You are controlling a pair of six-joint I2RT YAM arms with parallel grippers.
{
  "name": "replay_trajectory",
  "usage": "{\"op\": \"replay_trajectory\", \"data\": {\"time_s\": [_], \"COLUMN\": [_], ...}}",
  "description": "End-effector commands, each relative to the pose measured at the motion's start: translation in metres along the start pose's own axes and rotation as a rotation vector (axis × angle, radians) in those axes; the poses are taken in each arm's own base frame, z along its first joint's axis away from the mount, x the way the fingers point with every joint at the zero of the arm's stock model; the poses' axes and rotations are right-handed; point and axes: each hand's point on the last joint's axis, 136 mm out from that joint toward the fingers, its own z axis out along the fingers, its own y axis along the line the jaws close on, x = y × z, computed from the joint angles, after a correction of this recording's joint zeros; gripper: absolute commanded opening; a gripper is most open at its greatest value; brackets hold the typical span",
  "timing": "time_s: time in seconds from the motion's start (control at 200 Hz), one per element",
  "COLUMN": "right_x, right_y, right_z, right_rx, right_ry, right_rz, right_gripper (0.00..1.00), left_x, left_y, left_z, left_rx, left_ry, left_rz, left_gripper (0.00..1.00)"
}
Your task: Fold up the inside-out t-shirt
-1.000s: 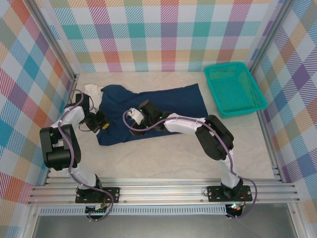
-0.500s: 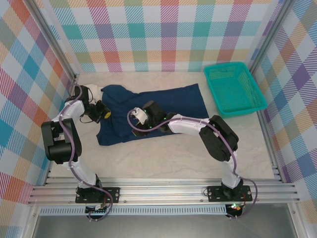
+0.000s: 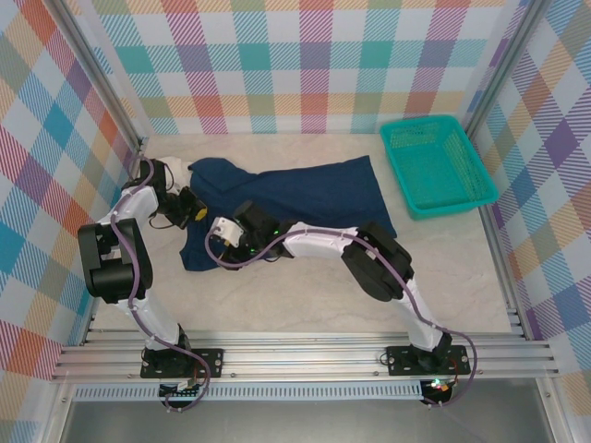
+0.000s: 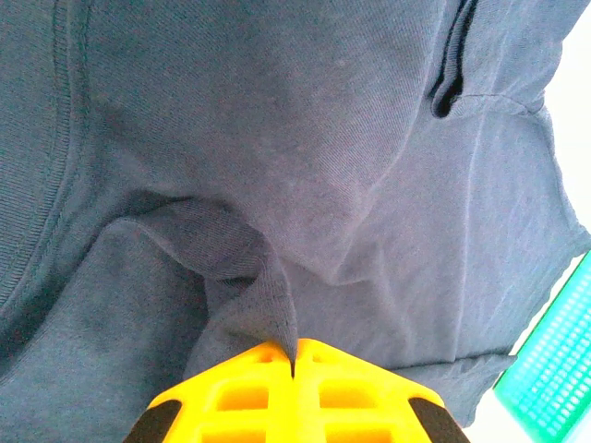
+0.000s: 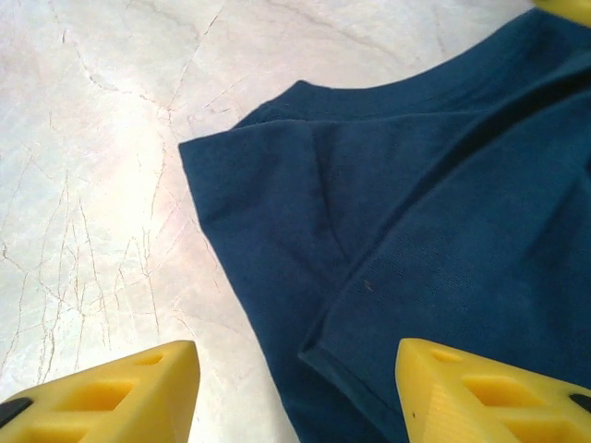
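— Your left gripper (image 4: 294, 355) is clenched on a pinched ridge of the inside-out t-shirt (image 4: 305, 166). The yellow fingers meet, with a fold of navy cloth caught between them.

— Agreed. In the top view you have that gripper at the shirt's left end, where the cloth is bunched.

— Your right gripper (image 5: 295, 355) is released. Its jaws stand apart and hold nothing. Beneath it you see a hemmed corner of the shirt lying flat, with pale worktop (image 5: 92, 185) just beside it.

— From above, your right arm reaches leftward along the shirt's near edge. The shirt lies spread sideways across the back of the worktop. Its right end is near the teal basket (image 3: 434, 121) but apart from it.
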Motion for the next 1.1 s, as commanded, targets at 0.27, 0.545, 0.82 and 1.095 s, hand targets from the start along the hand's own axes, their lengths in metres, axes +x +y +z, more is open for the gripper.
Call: {"op": "replay_trajectory", "data": {"time_s": [0.27, 0.545, 0.82, 1.095], "right_x": [0.009, 0.000, -0.020, -0.023], "right_y": [-0.019, -0.033, -0.058, -0.091], "right_z": [0.022, 0.008, -0.029, -0.040], "right_rx": [0.069, 0.146, 0.135, 0.145], "right_ry": [0.072, 0.036, -0.075, -0.106], "right_rz": [-0.058, -0.046, 0.108, 0.220], "right_gripper": [0.42, 0.06, 0.03, 0.03], "left_x": [-0.002, -0.003, -0.006, -0.011], "left_y": [-0.007, -0.009, -0.012, -0.015], "left_z": [-0.003, -0.004, -0.008, -0.004], "left_rx": [0.009, 0.010, 0.009, 0.006], "left_ry": [-0.008, -0.009, -0.020, -0.034], "left_rz": [0.014, 0.016, 0.013, -0.003], "left_gripper": [0.00, 0.00, 0.00, 0.00]}}
